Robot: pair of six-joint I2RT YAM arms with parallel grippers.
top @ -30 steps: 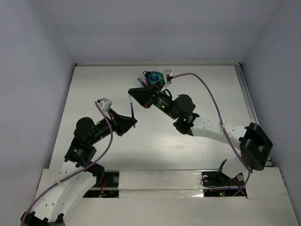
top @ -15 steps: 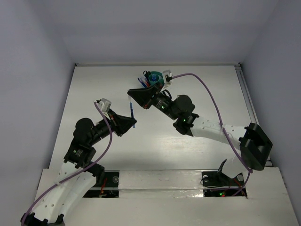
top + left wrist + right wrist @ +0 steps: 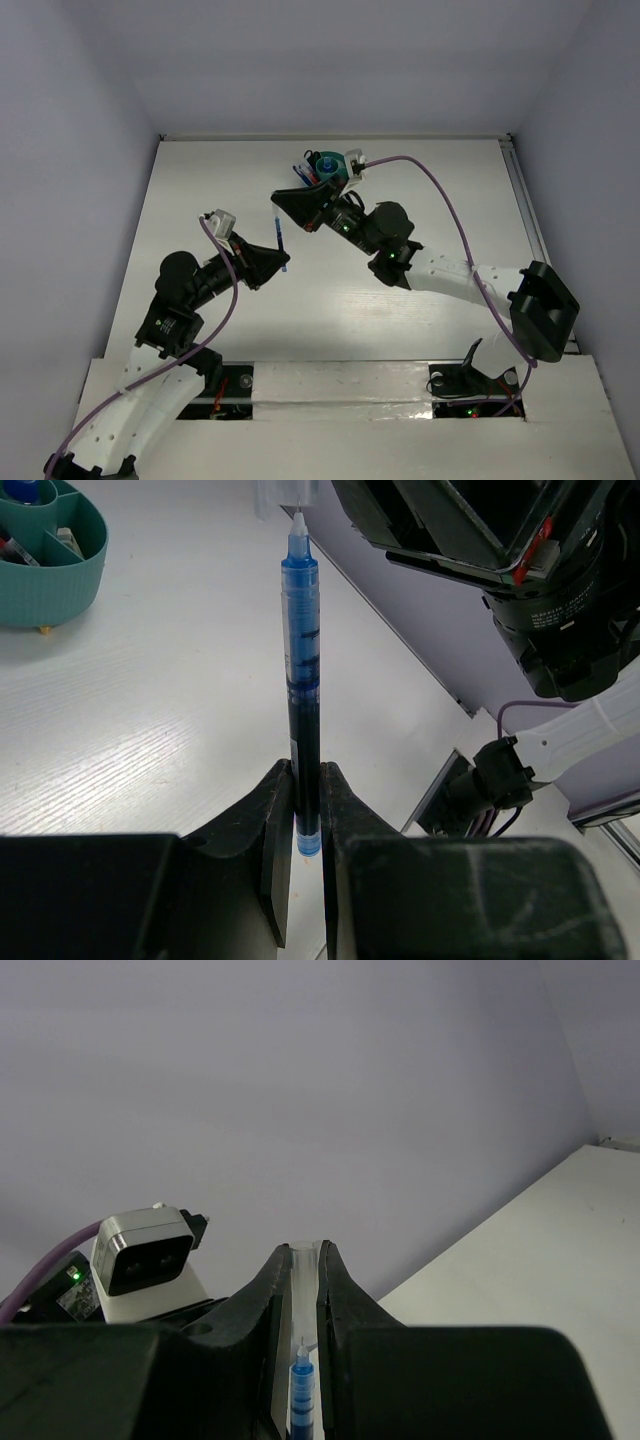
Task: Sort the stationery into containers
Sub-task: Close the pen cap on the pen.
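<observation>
My left gripper (image 3: 278, 262) is shut on the lower end of a blue pen (image 3: 281, 240), uncapped, held above the table with its tip pointing at the right gripper. In the left wrist view the pen (image 3: 303, 680) rises from between the fingers (image 3: 275, 810) and its tip meets a clear cap (image 3: 288, 492). My right gripper (image 3: 281, 198) is shut on that clear cap (image 3: 302, 1270); the pen's tip (image 3: 301, 1385) sits at the cap's mouth. The teal cup (image 3: 328, 165) stands at the table's far side, behind the right gripper, with several pens (image 3: 308, 173) in it.
The teal cup also shows at the top left of the left wrist view (image 3: 50, 575), with dividers inside. A purple cable (image 3: 450, 200) arcs over the right arm. The left arm's wrist camera (image 3: 145, 1250) shows beside the right fingers. White walls bound the table.
The left gripper has kept the blue pen still, pointing at the cap in the right gripper. The right arm has barely moved.
</observation>
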